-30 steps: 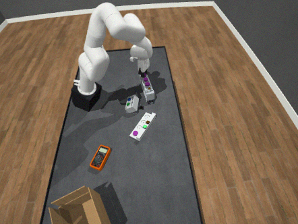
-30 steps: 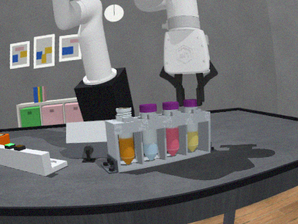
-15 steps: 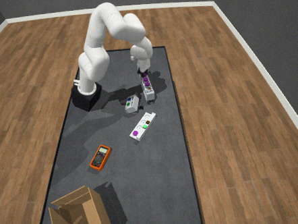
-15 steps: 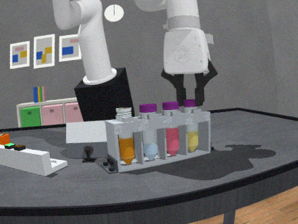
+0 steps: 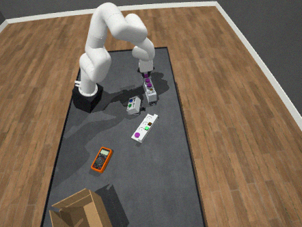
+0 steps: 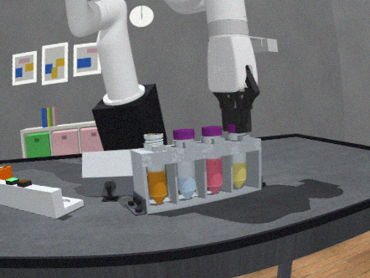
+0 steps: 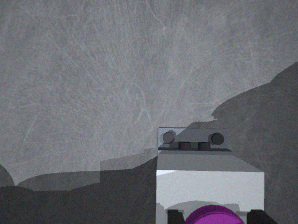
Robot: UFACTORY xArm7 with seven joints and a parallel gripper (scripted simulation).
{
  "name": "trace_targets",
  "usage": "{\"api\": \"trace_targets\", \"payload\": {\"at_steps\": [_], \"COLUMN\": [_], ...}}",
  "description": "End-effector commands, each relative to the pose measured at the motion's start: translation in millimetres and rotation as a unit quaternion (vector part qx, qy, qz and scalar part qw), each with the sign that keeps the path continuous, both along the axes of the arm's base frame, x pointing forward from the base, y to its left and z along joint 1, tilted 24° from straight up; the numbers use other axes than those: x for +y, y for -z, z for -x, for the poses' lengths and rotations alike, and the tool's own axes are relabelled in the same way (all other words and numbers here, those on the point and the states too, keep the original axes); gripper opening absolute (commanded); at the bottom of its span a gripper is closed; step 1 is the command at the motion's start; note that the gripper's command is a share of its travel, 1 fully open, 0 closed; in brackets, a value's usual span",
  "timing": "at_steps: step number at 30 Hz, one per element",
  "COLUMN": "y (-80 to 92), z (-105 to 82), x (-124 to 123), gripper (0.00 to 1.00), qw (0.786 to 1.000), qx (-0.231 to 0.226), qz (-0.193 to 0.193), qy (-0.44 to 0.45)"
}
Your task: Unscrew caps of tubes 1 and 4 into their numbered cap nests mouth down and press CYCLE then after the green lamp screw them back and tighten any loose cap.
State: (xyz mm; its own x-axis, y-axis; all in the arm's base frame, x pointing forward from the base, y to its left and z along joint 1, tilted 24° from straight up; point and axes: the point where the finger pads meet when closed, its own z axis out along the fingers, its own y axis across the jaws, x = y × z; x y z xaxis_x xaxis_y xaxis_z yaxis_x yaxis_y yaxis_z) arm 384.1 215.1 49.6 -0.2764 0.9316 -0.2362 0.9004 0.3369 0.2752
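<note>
The white decapping station (image 5: 150,93) (image 6: 141,167) (image 7: 210,184) holds four tubes. My gripper (image 5: 146,74) (image 6: 235,126) (image 7: 216,218) is straight above the yellow tube (image 6: 238,172) at the right end in the exterior view. It is shut on that tube's purple cap (image 6: 231,127) (image 7: 215,214), which sits on the tube. The pink tube's cap (image 6: 211,131) and the light blue tube's cap (image 6: 183,133) are on. The orange tube (image 6: 156,183) at the other end has no cap, and its thread (image 6: 153,139) is bare. The cap tray (image 5: 152,119) (image 6: 38,197) holds one purple cap (image 5: 137,135) in its end nest. A green lamp (image 5: 146,128) (image 6: 12,181) is lit on the tray.
The key housing (image 5: 133,105) with the blue and green keys stands between the station and the arm's base (image 5: 87,96). An orange multimeter (image 5: 102,159) and an open cardboard box (image 5: 80,208) lie further down the mat. A shelf with coloured bins (image 6: 63,140) stands at the back.
</note>
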Motion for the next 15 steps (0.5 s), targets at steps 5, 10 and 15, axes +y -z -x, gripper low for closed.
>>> {"api": "trace_targets", "payload": {"at_steps": [5, 10, 15], "y": [-0.9, -0.8, -0.6], "z": [-0.4, -0.5, -0.5], "x": [2.1, 2.1, 2.1], "gripper": [0.00, 0.00, 0.00], "qw": [0.975, 0.947, 0.922], "qx": [-0.052, -0.066, -0.077], "qz": [-0.073, -0.109, -0.134], "qy": [0.201, 0.294, 0.357]}}
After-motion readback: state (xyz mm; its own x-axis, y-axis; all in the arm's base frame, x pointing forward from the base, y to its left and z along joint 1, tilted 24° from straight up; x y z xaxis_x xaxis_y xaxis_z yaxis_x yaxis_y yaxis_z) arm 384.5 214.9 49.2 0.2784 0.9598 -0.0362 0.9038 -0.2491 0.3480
